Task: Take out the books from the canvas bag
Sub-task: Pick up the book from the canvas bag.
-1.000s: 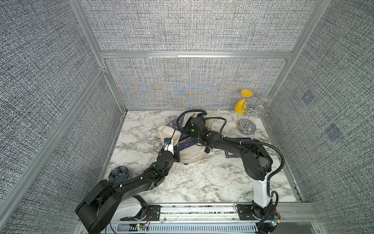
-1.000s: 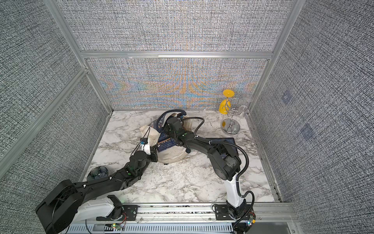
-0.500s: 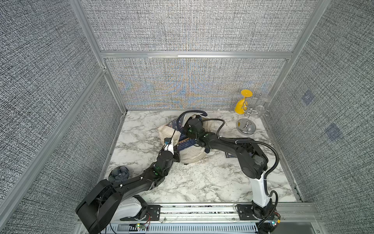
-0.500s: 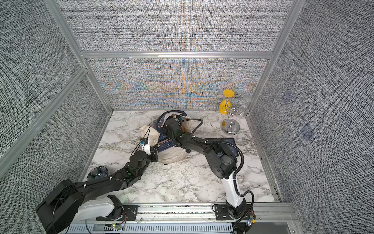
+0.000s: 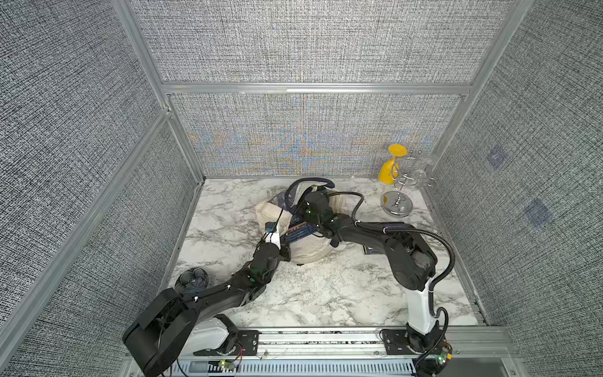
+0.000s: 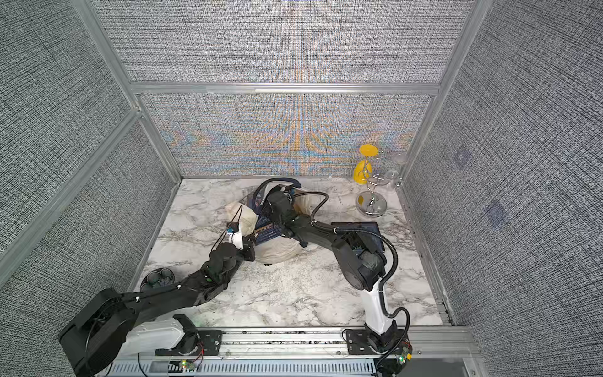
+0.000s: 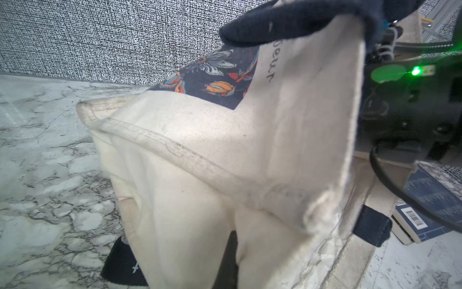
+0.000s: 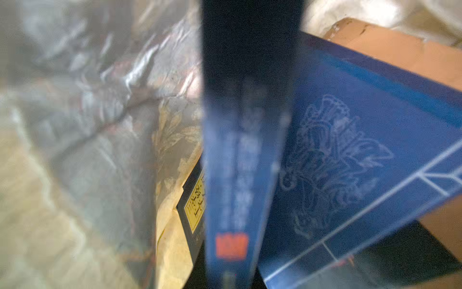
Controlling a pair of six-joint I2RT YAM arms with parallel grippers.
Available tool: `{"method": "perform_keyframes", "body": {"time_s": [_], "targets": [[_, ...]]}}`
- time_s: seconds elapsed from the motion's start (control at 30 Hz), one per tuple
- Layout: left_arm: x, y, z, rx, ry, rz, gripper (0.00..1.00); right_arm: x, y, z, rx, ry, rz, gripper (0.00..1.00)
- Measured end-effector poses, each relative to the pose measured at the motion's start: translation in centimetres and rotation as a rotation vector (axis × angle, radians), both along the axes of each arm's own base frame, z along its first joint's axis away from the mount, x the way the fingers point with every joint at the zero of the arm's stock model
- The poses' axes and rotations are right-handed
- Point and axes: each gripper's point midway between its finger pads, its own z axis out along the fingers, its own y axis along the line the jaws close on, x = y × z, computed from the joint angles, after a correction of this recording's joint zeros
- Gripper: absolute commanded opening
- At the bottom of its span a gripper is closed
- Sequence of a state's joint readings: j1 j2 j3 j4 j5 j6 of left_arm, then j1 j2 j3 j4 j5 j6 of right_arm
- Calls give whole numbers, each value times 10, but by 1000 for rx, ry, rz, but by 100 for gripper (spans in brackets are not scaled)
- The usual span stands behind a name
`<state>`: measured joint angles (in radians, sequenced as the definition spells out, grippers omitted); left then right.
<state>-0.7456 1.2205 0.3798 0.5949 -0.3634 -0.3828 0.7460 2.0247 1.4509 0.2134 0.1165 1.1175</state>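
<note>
The cream canvas bag (image 5: 306, 248) lies slumped mid-table in both top views, its navy handle (image 5: 310, 181) arching at the back. My left gripper (image 5: 283, 249) is shut on the bag's front-left rim, and cloth covers its jaws (image 7: 230, 262) in the left wrist view. My right gripper (image 8: 230, 275) is inside the bag mouth, shut on a navy book (image 8: 237, 175) that stands on edge between its jaws. Two more books (image 8: 350, 162) lie inside beside it, one with a yellow label (image 8: 195, 207). Another book (image 6: 359, 228) lies on the table under the right arm.
A chrome rack (image 5: 396, 205) holding a yellow glass (image 5: 391, 166) and clear glasses stands at the back right. A dark round holder (image 5: 191, 280) sits by the left wall. Grey panel walls close in three sides of the marble table (image 5: 326, 293).
The right gripper's jaws have closed onto the book inside the bag, with the wrist shifting only slightly. The left arm and bag rim have not moved.
</note>
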Motion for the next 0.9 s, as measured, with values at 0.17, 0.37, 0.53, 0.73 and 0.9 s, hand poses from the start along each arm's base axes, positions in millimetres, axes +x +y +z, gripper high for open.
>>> {"method": "perform_keyframes", "body": {"time_s": [0.17, 0.37, 0.53, 0.73, 0.9], "targets": [[0, 0, 0, 0, 0, 1, 0, -7, -3, 3, 6, 2, 14, 0], [0, 0, 0, -3, 0, 4, 0, -22, -5, 14, 19, -14, 53, 0], [0, 0, 0, -9, 2, 6, 0, -35, -10, 25, 19, -38, 88, 0], [0, 1, 1, -12, 1, 7, 0, -52, -22, 28, -6, -53, 111, 0], [0, 1, 3, -18, -3, 9, 0, -66, -35, 28, -31, -62, 126, 0]]}}
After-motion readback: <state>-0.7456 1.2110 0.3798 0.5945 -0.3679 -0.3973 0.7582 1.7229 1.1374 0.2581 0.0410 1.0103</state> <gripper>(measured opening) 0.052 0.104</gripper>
